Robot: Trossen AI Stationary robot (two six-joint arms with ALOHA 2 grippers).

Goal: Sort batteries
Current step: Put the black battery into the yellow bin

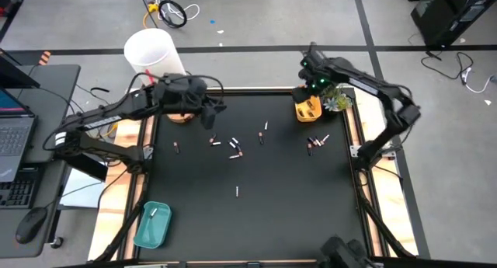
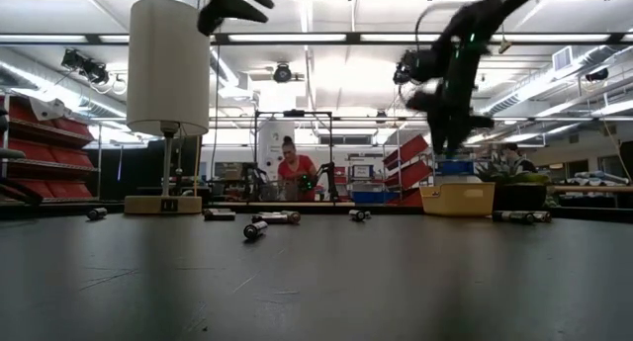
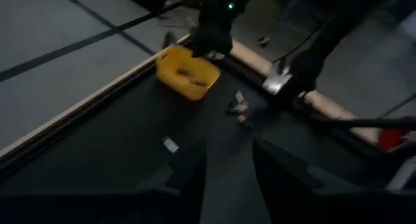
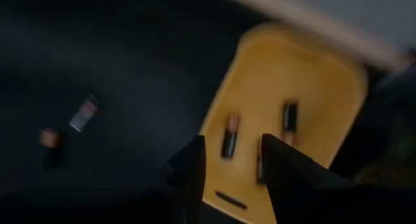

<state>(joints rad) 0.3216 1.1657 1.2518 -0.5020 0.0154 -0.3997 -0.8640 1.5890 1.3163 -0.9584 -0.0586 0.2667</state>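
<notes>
Small batteries lie scattered on the black mat: white ones [image 1: 237, 191] and dark ones with reddish ends [image 1: 313, 144]. The yellow tray [image 1: 308, 109] sits at the mat's far right corner and holds several dark batteries [image 4: 229, 137]. The teal tray [image 1: 152, 224] at the near left corner holds one white battery [image 1: 154, 212]. My right gripper [image 4: 232, 141] hangs open just above the yellow tray, with nothing between its fingers. My left gripper [image 1: 213, 116] is open and raised over the mat's far left part, holding nothing.
A white lamp [image 1: 158, 57] on a wooden base stands at the mat's far left corner, close behind my left arm. A small plant [image 1: 338, 101] sits beside the yellow tray. Wooden rails [image 1: 359, 136] edge the mat. A person [image 2: 293, 171] stands far off in the room.
</notes>
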